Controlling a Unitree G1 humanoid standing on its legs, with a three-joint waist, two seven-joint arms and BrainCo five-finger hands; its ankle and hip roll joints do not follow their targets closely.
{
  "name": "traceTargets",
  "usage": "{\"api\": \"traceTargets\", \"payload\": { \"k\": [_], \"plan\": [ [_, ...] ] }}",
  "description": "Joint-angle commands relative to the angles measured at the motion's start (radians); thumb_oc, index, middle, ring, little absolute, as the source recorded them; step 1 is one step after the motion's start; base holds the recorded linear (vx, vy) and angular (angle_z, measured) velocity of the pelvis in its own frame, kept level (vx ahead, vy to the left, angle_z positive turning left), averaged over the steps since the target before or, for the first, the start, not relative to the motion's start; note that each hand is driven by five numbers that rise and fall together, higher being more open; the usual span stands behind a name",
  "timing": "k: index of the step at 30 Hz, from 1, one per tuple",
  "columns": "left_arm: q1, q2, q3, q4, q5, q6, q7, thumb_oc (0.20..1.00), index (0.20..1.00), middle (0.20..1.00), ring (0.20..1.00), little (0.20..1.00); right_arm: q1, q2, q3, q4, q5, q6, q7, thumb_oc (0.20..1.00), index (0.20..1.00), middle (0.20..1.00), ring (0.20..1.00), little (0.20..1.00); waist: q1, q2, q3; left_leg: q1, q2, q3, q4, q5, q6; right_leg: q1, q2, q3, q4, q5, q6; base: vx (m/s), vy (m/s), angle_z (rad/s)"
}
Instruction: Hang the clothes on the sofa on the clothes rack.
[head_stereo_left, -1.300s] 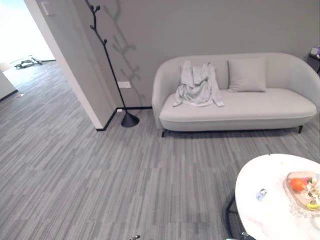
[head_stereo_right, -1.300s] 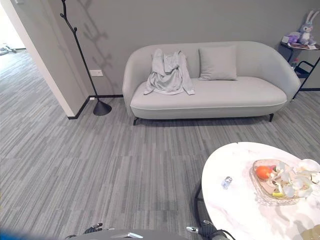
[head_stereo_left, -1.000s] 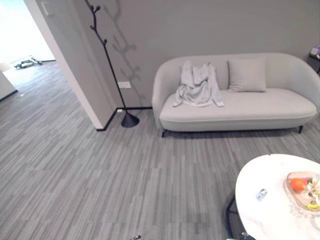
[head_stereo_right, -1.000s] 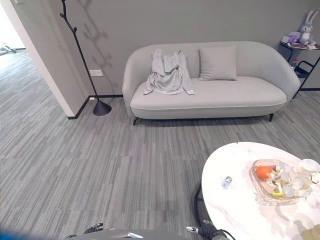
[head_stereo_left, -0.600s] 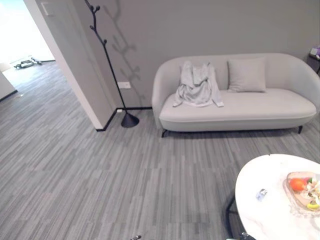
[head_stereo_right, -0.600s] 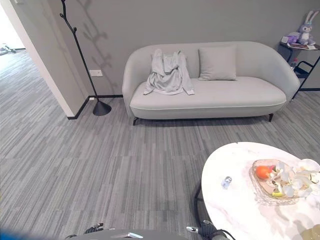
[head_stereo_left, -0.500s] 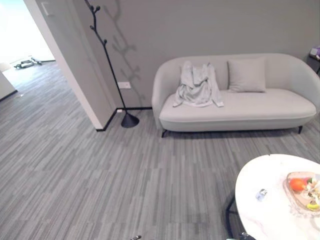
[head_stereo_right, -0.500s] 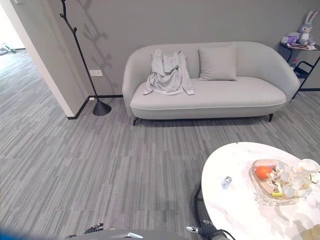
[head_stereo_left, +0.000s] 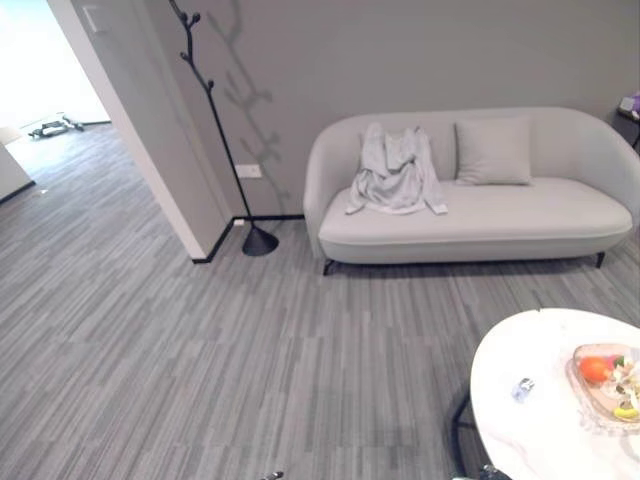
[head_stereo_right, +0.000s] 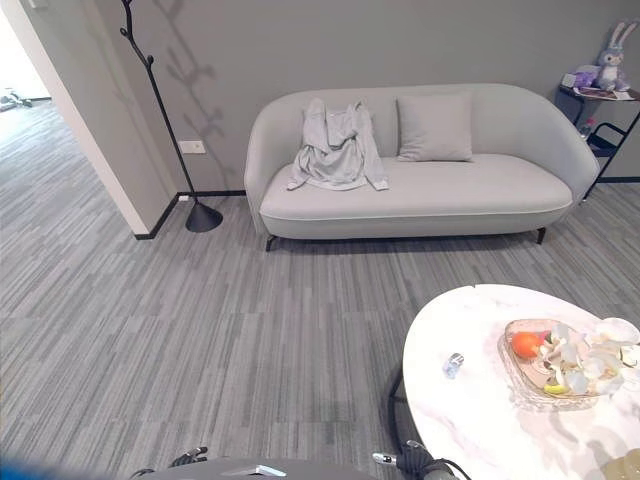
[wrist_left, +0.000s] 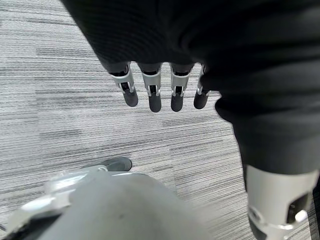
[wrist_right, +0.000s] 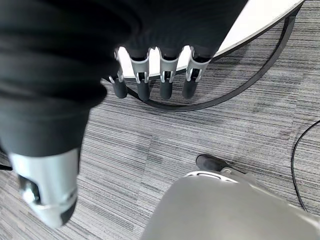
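A light grey garment (head_stereo_left: 395, 170) lies crumpled over the seat and backrest at the left end of a pale grey sofa (head_stereo_left: 520, 225) against the far wall. A black branch-shaped clothes rack (head_stereo_left: 218, 130) stands left of the sofa by the wall corner, bare. My left hand (wrist_left: 155, 90) hangs over the grey floor with relaxed fingers and nothing in it. My right hand (wrist_right: 155, 80) hangs the same way beside the round table's base, holding nothing. Both hands are far from the garment.
A round white table (head_stereo_right: 480, 400) stands close at my right, bearing a glass dish of fruit (head_stereo_right: 560, 362) and a small object (head_stereo_right: 453, 365). A grey cushion (head_stereo_right: 435, 127) rests on the sofa. A side shelf with a plush toy (head_stereo_right: 606, 55) is far right. A doorway opens at left.
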Motion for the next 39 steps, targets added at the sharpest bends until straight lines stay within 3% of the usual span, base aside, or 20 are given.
{"api": "traceTargets", "payload": {
  "k": [1, 8, 11, 13, 16, 18, 20, 21, 22, 23, 25, 29, 31, 32, 33, 34, 36, 37, 38, 39],
  "plan": [
    [-0.095, 0.027, 0.004, 0.031, 0.011, -0.028, 0.009, 1.0, 1.0, 1.0, 1.0, 1.0, -0.078, 0.01, 0.029, 0.019, 0.002, -0.017, 0.001, 1.0, 1.0, 1.0, 1.0, 1.0, -0.005, -0.062, 0.033, 0.051, 0.001, -0.011, -0.018, -0.069, -0.017, 0.055, -0.095, 0.02, -0.108, 0.062, 0.121, 0.02, 0.037, -0.01],
    [-0.109, 0.03, 0.002, 0.021, -0.001, -0.027, 0.008, 1.0, 1.0, 1.0, 1.0, 1.0, -0.098, 0.007, 0.026, 0.025, 0.011, -0.011, 0.006, 1.0, 1.0, 1.0, 1.0, 1.0, 0.0, -0.075, 0.041, 0.027, -0.009, -0.001, -0.018, -0.072, 0.004, 0.028, -0.109, 0.028, -0.106, 0.084, 0.136, 0.01, 0.054, -0.06],
    [-0.123, 0.037, -0.002, 0.013, -0.004, -0.027, 0.007, 1.0, 1.0, 1.0, 1.0, 1.0, -0.119, 0.005, 0.024, 0.02, 0.016, -0.01, 0.007, 1.0, 1.0, 1.0, 1.0, 1.0, 0.005, -0.063, 0.063, 0.004, -0.02, 0.003, -0.018, -0.071, 0.032, -0.072, -0.128, 0.045, 0.044, 0.071, 0.15, -0.05, 0.152, -0.19],
    [-0.13, 0.04, -0.007, 0.011, -0.004, -0.022, 0.002, 1.0, 1.0, 1.0, 1.0, 1.0, -0.121, 0.005, 0.015, 0.02, 0.025, -0.007, 0.015, 1.0, 1.0, 1.0, 1.0, 1.0, -0.004, -0.057, 0.087, 0.004, -0.048, -0.012, -0.018, -0.073, 0.069, -0.197, -0.156, 0.08, 0.264, 0.138, 0.176, 0.0, 0.233, -0.22],
    [-0.144, 0.046, -0.029, 0.011, 0.024, -0.016, -0.001, 1.0, 1.0, 1.0, 1.0, 1.0, -0.118, 0.009, 0.014, 0.025, 0.037, -0.005, 0.016, 1.0, 1.0, 1.0, 1.0, 1.0, -0.017, -0.046, 0.119, 0.019, -0.058, -0.015, -0.015, -0.082, 0.095, -0.287, -0.168, 0.093, 0.451, 0.173, 0.153, 0.06, 0.14, -0.05],
    [-0.145, 0.045, -0.033, 0.009, 0.025, -0.016, -0.001, 1.0, 1.0, 1.0, 1.0, 1.0, -0.115, 0.011, 0.009, 0.025, 0.043, -0.005, 0.016, 1.0, 1.0, 1.0, 1.0, 1.0, -0.017, -0.04, 0.125, 0.023, -0.056, -0.017, -0.012, -0.087, 0.095, -0.312, -0.171, 0.091, 0.49, 0.166, 0.148, 0.1, 0.053, 0.13],
    [-0.147, 0.044, -0.035, -0.001, 0.014, -0.022, 0.0, 1.0, 1.0, 1.0, 1.0, 1.0, -0.104, 0.009, -0.002, 0.024, 0.051, -0.006, 0.015, 1.0, 1.0, 1.0, 1.0, 1.0, -0.026, -0.035, 0.128, 0.05, -0.051, -0.029, -0.018, -0.105, 0.082, -0.323, -0.173, 0.066, 0.416, 0.135, 0.138, 0.29, -0.037, 0.14],
    [-0.152, 0.042, -0.037, -0.003, 0.003, -0.028, 0.002, 1.0, 1.0, 1.0, 1.0, 1.0, -0.1, 0.006, -0.012, 0.03, 0.055, -0.006, 0.014, 1.0, 1.0, 1.0, 1.0, 1.0, -0.037, -0.04, 0.125, 0.073, -0.05, -0.042, -0.018, -0.137, 0.067, -0.323, -0.164, 0.055, 0.265, 0.129, 0.142, 0.31, -0.077, 0.15],
    [-0.152, 0.042, -0.037, -0.003, 0.003, -0.028, 0.002, 1.0, 1.0, 1.0, 1.0, 1.0, -0.1, 0.006, -0.012, 0.03, 0.056, -0.006, 0.014, 1.0, 1.0, 1.0, 1.0, 1.0, -0.039, -0.037, 0.13, 0.078, -0.047, -0.044, -0.018, -0.139, 0.066, -0.315, -0.161, 0.051, 0.259, 0.13, 0.142, 0.46, -0.16, 0.12],
    [-0.158, 0.042, -0.035, 0.003, -0.001, -0.034, 0.009, 1.0, 1.0, 1.0, 1.0, 1.0, -0.104, 0.01, -0.015, 0.038, 0.062, -0.005, 0.011, 1.0, 1.0, 1.0, 1.0, 1.0, -0.057, -0.053, 0.131, 0.111, -0.05, -0.055, -0.018, -0.175, 0.051, -0.35, -0.154, 0.047, 0.051, 0.19, 0.169, 0.39, -0.139, 0.05],
    [-0.161, 0.039, -0.025, 0.012, -0.005, -0.035, 0.008, 1.0, 1.0, 1.0, 1.0, 1.0, -0.1, 0.017, -0.023, 0.043, 0.06, 0.0, 0.011, 1.0, 1.0, 1.0, 1.0, 1.0, -0.081, -0.055, 0.135, 0.159, -0.035, -0.065, -0.018, -0.214, 0.033, -0.382, -0.139, 0.027, -0.093, 0.25, 0.197, 0.49, -0.157, 0.04],
    [-0.154, 0.037, -0.022, 0.037, 0.034, -0.036, 0.011, 1.0, 1.0, 1.0, 1.0, 1.0, -0.076, 0.011, -0.04, 0.048, 0.055, 0.003, 0.016, 1.0, 1.0, 1.0, 1.0, 1.0, -0.117, -0.051, 0.12, 0.228, 0.004, -0.084, -0.018, -0.251, 0.006, -0.418, -0.115, 0.019, -0.108, 0.29, 0.2, 0.5, -0.183, 0.02],
    [-0.147, 0.037, -0.019, 0.036, 0.04, -0.034, 0.008, 1.0, 1.0, 1.0, 1.0, 1.0, -0.065, 0.005, -0.039, 0.048, 0.054, 0.003, 0.019, 1.0, 1.0, 1.0, 1.0, 1.0, -0.12, -0.038, 0.105, 0.24, 0.055, -0.077, -0.018, -0.174, -0.016, -0.386, -0.081, 0.007, -0.108, 0.292, 0.178, 0.4, -0.208, 0.24],
    [-0.147, 0.037, -0.019, 0.036, 0.04, -0.034, 0.008, 1.0, 1.0, 1.0, 1.0, 1.0, -0.065, 0.005, -0.039, 0.048, 0.054, 0.003, 0.019, 1.0, 1.0, 1.0, 1.0, 1.0, -0.12, -0.038, 0.105, 0.24, 0.055, -0.077, -0.018, -0.174, -0.016, -0.386, -0.081, 0.007, -0.108, 0.292, 0.178, 0.47, -0.279, 0.4],
    [-0.145, 0.034, -0.013, 0.028, 0.029, -0.033, 0.008, 1.0, 1.0, 1.0, 1.0, 1.0, -0.063, -0.002, -0.04, 0.055, 0.055, -0.003, 0.018, 1.0, 1.0, 1.0, 1.0, 1.0, -0.119, -0.02, 0.092, 0.199, 0.113, -0.062, 0.099, -0.044, -0.056, -0.337, -0.033, 0.008, -0.108, 0.276, 0.142, 0.34, -0.206, 0.43],
    [-0.145, 0.035, -0.013, 0.028, 0.029, -0.033, 0.008, 1.0, 1.0, 1.0, 1.0, 1.0, -0.063, -0.002, -0.04, 0.055, 0.055, -0.003, 0.018, 1.0, 1.0, 1.0, 1.0, 1.0, -0.121, -0.023, 0.09, 0.195, 0.11, -0.064, 0.098, -0.042, -0.055, -0.339, -0.037, 0.007, -0.108, 0.277, 0.143, 0.62, -0.357, 0.55],
    [-0.149, 0.039, -0.012, 0.001, -0.015, -0.025, 0.004, 1.0, 1.0, 1.0, 1.0, 1.0, -0.069, -0.019, -0.046, 0.051, 0.087, -0.011, 0.013, 1.0, 1.0, 1.0, 1.0, 1.0, -0.111, -0.045, 0.094, 0.055, 0.132, -0.067, 0.454, 0.176, -0.067, -0.231, -0.006, 0.029, -0.108, 0.205, 0.066, 0.59, -0.335, 0.24],
    [-0.15, 0.039, -0.012, 0.001, -0.015, -0.025, 0.004, 1.0, 1.0, 1.0, 1.0, 1.0, -0.07, -0.019, -0.046, 0.051, 0.087, -0.011, 0.013, 1.0, 1.0, 1.0, 1.0, 1.0, -0.111, -0.043, 0.095, 0.052, 0.133, -0.069, 0.46, 0.173, -0.068, -0.231, -0.005, 0.027, -0.108, 0.205, 0.065, 0.61, -0.352, -0.33],
    [-0.149, 0.042, 0.0, -0.004, -0.035, -0.026, 0.011, 1.0, 1.0, 1.0, 1.0, 1.0, -0.075, -0.026, -0.037, 0.046, 0.093, -0.014, 0.012, 1.0, 1.0, 1.0, 1.0, 1.0, -0.1, -0.065, 0.104, 0.009, 0.146, -0.046, 0.586, 0.196, -0.046, -0.18, 0.005, 0.058, -0.108, 0.171, 0.036, 0.45, -0.242, -0.4],
    [-0.149, 0.044, 0.008, -0.007, -0.048, -0.027, 0.013, 1.0, 1.0, 1.0, 1.0, 1.0, -0.081, -0.033, -0.037, 0.044, 0.099, -0.013, 0.009, 1.0, 1.0, 1.0, 1.0, 1.0, -0.079, -0.077, 0.118, -0.04, 0.138, -0.031, 0.646, 0.158, -0.031, -0.147, 0.005, 0.077, -0.108, 0.153, 0.026, 0.45, -0.242, -0.2]
  ]
}}
